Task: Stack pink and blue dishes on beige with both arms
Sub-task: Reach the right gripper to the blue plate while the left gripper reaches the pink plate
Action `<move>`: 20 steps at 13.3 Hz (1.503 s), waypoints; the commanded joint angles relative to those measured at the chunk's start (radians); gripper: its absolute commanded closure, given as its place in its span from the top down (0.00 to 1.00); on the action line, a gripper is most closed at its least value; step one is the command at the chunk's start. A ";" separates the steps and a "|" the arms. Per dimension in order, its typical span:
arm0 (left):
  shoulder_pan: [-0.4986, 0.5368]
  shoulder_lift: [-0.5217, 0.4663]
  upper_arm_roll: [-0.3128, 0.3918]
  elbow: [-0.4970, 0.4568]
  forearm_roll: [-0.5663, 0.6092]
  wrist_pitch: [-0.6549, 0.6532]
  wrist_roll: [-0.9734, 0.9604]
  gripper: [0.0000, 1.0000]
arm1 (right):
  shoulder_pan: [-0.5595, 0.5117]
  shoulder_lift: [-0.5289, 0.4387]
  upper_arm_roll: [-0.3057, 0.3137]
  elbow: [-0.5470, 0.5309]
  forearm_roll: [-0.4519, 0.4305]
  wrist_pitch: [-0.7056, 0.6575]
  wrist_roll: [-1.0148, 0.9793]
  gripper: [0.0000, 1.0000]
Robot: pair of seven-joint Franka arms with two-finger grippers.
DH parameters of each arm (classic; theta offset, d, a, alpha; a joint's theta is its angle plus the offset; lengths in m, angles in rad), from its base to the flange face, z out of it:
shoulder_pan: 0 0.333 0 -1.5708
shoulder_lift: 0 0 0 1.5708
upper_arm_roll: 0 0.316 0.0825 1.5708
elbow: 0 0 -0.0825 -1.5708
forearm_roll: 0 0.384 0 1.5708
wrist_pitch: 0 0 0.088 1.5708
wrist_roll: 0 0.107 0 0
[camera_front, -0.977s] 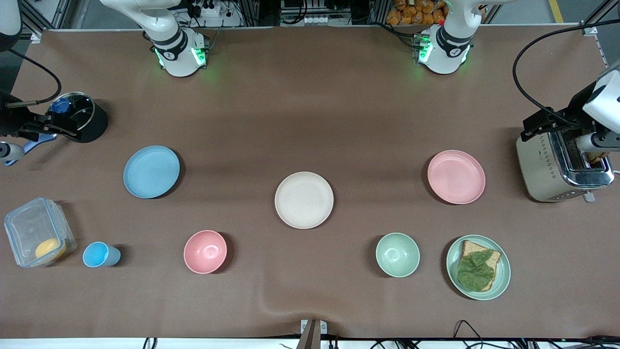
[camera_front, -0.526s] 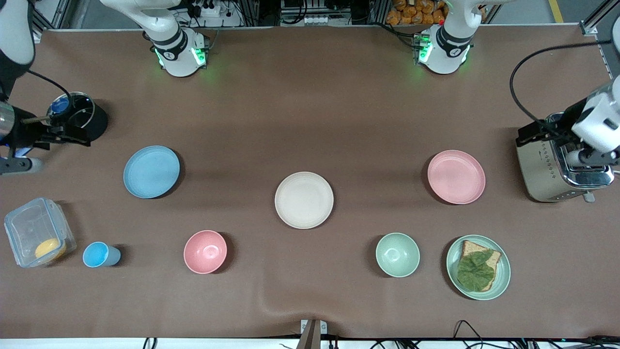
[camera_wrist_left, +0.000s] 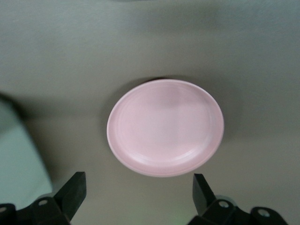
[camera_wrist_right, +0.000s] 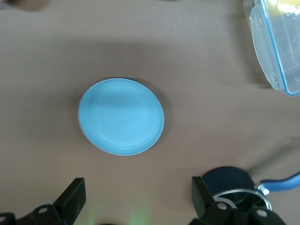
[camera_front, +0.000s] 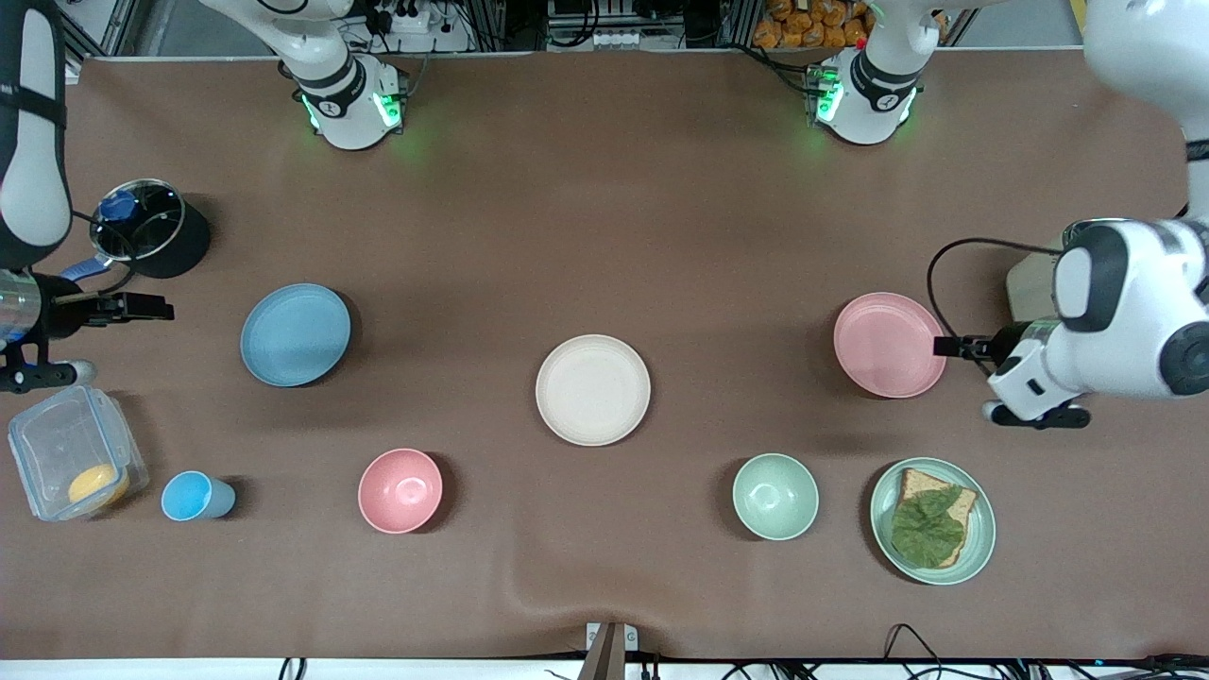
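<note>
Two plates lie flat on the surface either side of the beige plate (camera_front: 592, 389), so the spread, empty jaws of the left gripper (camera_wrist_left: 139, 190) and right gripper (camera_wrist_right: 138, 193) should be lowered squarely onto the pink plate (camera_wrist_left: 165, 127) and blue plate (camera_wrist_right: 121, 116) rims.

beige plate (camera_front: 592, 389): mid-table, between the other two plates.
blue plate (camera_front: 295, 334): toward the right arm's end, slightly farther from the front camera than the beige plate.
pink plate (camera_front: 889, 344): toward the left arm's end.
bowls (camera_front: 400, 490): two, nearer the front camera than the plates.
cup (camera_front: 195, 497): between one bowl and the lidded container (camera_front: 71, 460).
bread plate (camera_front: 932, 520): nearer the camera than the pink plate.
</note>
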 commanded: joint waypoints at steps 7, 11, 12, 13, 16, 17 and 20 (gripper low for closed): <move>0.093 0.009 -0.006 -0.297 0.095 0.348 0.110 1.00 | -0.140 0.116 0.016 -0.323 0.151 0.467 -0.288 1.00; 0.094 0.035 -0.006 -0.351 0.083 0.422 0.108 0.56 | -0.161 0.211 0.016 -0.322 0.242 0.504 -0.343 1.00; 0.096 0.037 -0.006 -0.351 0.083 0.423 0.108 0.37 | -0.161 0.225 0.017 -0.323 0.250 0.507 -0.343 1.00; 0.096 0.042 -0.006 -0.351 0.081 0.422 0.108 0.26 | -0.161 0.237 0.017 -0.322 0.271 0.507 -0.345 1.00; 0.097 0.048 -0.006 -0.342 0.075 0.417 0.108 0.00 | -0.149 0.269 0.019 -0.320 0.294 0.509 -0.345 1.00; 0.096 0.042 -0.007 -0.340 0.075 0.411 0.111 0.00 | -0.147 0.269 0.019 -0.320 0.296 0.509 -0.345 1.00; 0.094 0.020 -0.012 -0.294 0.046 0.339 0.113 0.00 | -0.132 0.274 0.019 -0.320 0.296 0.498 -0.345 0.47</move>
